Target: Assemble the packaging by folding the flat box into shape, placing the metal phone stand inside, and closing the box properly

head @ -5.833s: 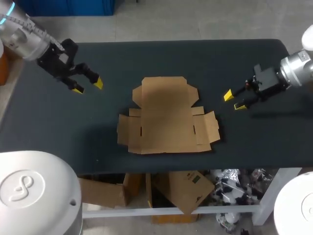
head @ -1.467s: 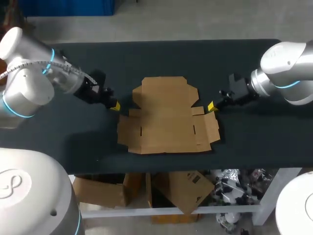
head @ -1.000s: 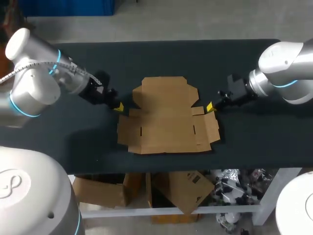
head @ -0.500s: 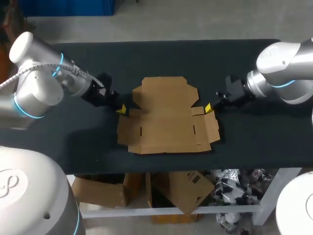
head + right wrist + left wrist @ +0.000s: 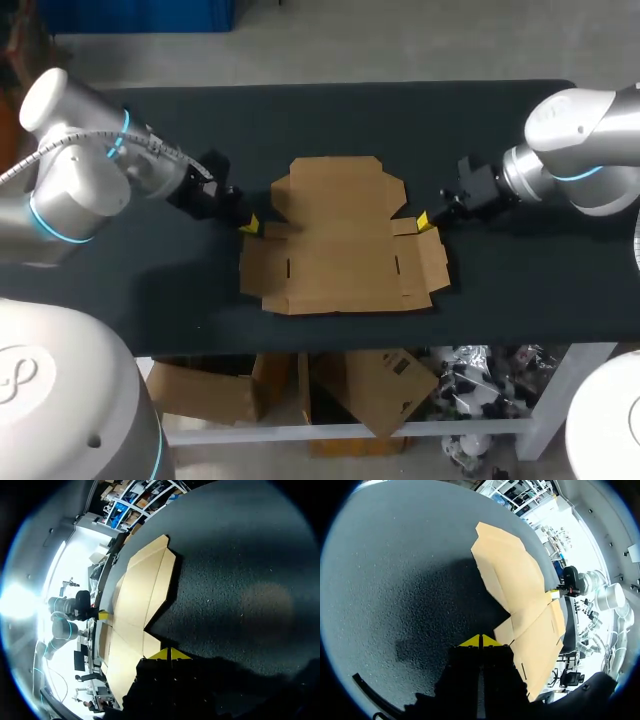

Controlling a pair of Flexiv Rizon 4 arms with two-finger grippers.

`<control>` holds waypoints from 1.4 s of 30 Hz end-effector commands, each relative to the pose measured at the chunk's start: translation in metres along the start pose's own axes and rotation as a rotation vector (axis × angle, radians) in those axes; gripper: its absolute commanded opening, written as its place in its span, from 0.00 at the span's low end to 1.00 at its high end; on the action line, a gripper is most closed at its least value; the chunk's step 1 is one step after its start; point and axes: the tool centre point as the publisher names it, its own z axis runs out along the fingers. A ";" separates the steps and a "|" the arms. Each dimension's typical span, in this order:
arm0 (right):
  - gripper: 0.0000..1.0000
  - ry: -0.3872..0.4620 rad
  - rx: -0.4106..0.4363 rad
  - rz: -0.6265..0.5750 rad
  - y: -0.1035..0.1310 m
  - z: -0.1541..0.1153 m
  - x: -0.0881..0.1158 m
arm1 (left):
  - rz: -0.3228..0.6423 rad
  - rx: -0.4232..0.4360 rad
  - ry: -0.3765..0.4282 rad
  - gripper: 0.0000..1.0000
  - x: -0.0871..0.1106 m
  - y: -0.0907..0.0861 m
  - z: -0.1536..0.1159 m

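A flat, unfolded brown cardboard box [image 5: 340, 238] lies on the black table [image 5: 330, 120], also visible as the box [image 5: 520, 580] ahead of my left fingers and the box [image 5: 135, 595] ahead of my right ones. My left gripper [image 5: 250, 225] is shut, its yellow tips low at the box's left flap; in the left wrist view the gripper [image 5: 480, 641] has tips pressed together just beside a flap edge. My right gripper [image 5: 424, 220] is shut at the box's right flap, and the right wrist view shows that gripper [image 5: 170, 653] closed beside the flap corner. No phone stand is in view.
The table's dark surface extends bare to the left [image 5: 120, 270] and right [image 5: 530, 270] of the box. Its front edge [image 5: 330, 345] runs close below the box.
Both grippers have crept inward toward the box, the left rightward and the right leftward, and now barely move. Earlier still they stood open, farther out and higher.
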 end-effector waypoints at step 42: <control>0.00 0.027 -0.014 -0.028 0.002 0.000 0.005 | -0.007 -0.020 0.042 0.00 0.017 0.005 0.007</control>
